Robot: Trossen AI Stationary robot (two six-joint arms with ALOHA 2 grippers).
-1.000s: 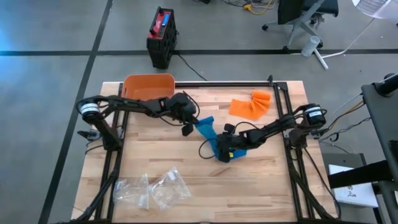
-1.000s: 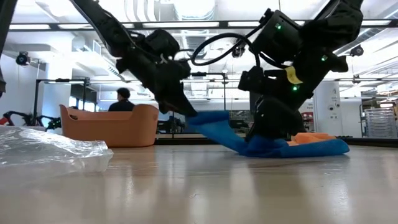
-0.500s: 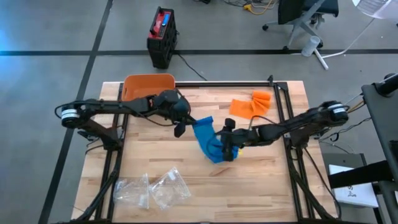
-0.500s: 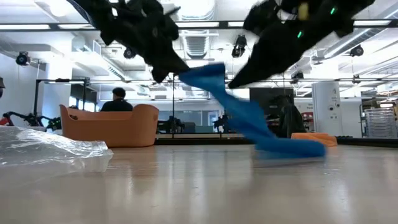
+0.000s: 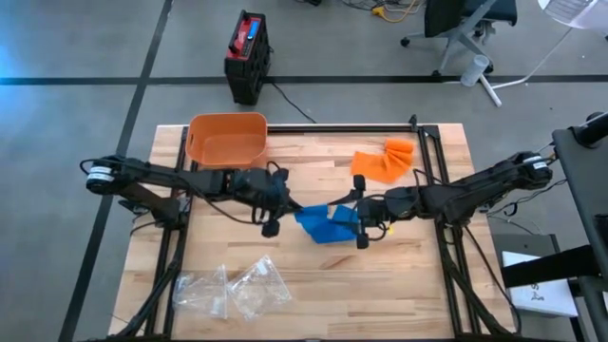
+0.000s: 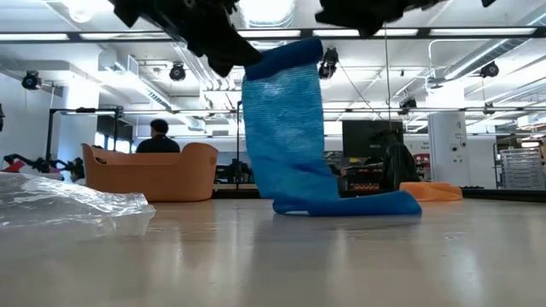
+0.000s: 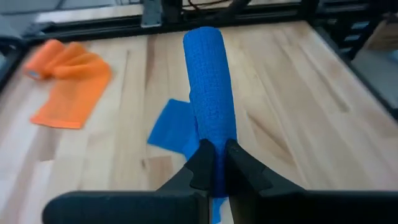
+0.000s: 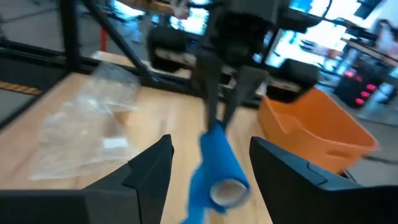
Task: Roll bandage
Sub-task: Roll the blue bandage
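Note:
A blue bandage (image 5: 323,226) stands in the middle of the table. Its upper part (image 6: 281,102) is raised and partly rolled. My left gripper (image 5: 290,211) is shut on it, coming from the table's left. My right gripper (image 5: 359,222) is open, raised on the bandage's right. Its fingers (image 8: 152,171) stand on either side of the bandage's rolled end (image 8: 227,190) without touching it. My left gripper pinches the raised, rolled part of the bandage (image 7: 213,142) between its two fingers. The fingers come from the table's left, slanting down. The held part is lifted clear. The bandage runs down from it to its flat lower end (image 6: 358,205), which lies on the table.
An orange bin (image 5: 226,138) stands at the far left. An orange bandage (image 5: 382,160) lies at the far right. Clear plastic bags (image 5: 233,290) lie near the front left. A person sits in the room beyond the bin (image 6: 162,136).
Both grippers have risen. My right gripper has lifted off the bandage and tipped toward level. My left gripper has carried its end up and toward the near edge. That end is now lifted clear, while the lower end stays on the table.

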